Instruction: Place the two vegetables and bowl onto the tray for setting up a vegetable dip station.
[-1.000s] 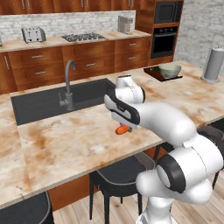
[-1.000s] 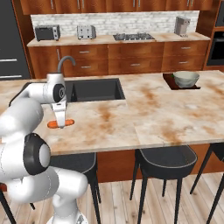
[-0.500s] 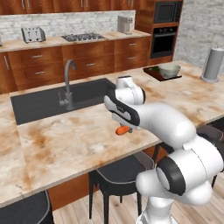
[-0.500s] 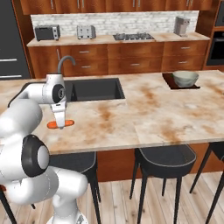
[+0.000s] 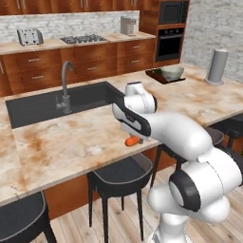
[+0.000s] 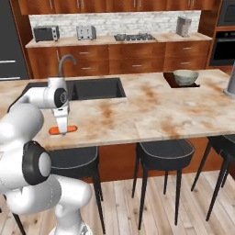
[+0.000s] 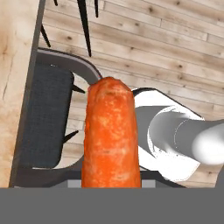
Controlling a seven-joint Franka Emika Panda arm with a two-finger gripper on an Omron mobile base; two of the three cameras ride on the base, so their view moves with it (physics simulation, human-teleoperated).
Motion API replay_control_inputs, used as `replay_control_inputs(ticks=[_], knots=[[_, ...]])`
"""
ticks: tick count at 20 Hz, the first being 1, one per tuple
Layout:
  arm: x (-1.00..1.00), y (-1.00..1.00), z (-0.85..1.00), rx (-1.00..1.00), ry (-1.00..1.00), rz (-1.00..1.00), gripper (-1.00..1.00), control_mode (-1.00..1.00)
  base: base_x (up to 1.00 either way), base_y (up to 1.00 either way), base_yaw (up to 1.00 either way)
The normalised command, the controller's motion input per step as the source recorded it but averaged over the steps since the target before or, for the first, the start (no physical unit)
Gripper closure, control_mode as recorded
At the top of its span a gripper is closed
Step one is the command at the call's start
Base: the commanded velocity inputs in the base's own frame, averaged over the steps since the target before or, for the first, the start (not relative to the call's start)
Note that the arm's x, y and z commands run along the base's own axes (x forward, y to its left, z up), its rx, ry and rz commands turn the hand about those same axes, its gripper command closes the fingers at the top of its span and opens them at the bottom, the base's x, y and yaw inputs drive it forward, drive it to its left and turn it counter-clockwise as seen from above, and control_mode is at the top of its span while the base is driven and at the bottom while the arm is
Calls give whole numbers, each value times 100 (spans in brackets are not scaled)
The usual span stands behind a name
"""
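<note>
The orange carrot point(image 5: 132, 141) point(image 6: 62, 130) is near the counter's front edge, with my gripper point(image 5: 135, 136) point(image 6: 61, 125) holding it in the air. In the hand view the carrot point(image 7: 111, 135) stands large and close between the jaws, hiding the finger tips, with stool and floor behind it. The gripper looks shut on the carrot. Far along the counter the pale bowl point(image 5: 172, 72) point(image 6: 185, 76) rests on the dark wooden tray point(image 5: 155, 76) point(image 6: 170, 83).
A dark sink point(image 5: 52, 104) point(image 6: 97, 88) with a curved faucet point(image 5: 64, 88) point(image 6: 64, 63) lies behind the gripper. A tall grey cylinder point(image 5: 217, 66) point(image 6: 231, 80) stands past the tray. Black stools point(image 5: 118, 173) point(image 6: 163, 151) line the counter's front.
</note>
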Motion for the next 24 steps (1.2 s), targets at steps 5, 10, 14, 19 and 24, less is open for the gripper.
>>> replay_control_inputs(ticks=[5, 10, 14, 19, 24], knots=[[0, 0, 0, 0, 0, 0, 100, 100, -2, -62, -1], [0, 0, 0, 0, 0, 0, 100, 100, 10, -64, 0], [0, 0, 0, 0, 0, 0, 100, 100, 12, -63, 0], [0, 0, 0, 0, 0, 0, 100, 100, 8, -64, 0], [0, 0, 0, 0, 0, 0, 100, 100, 7, -64, 0]])
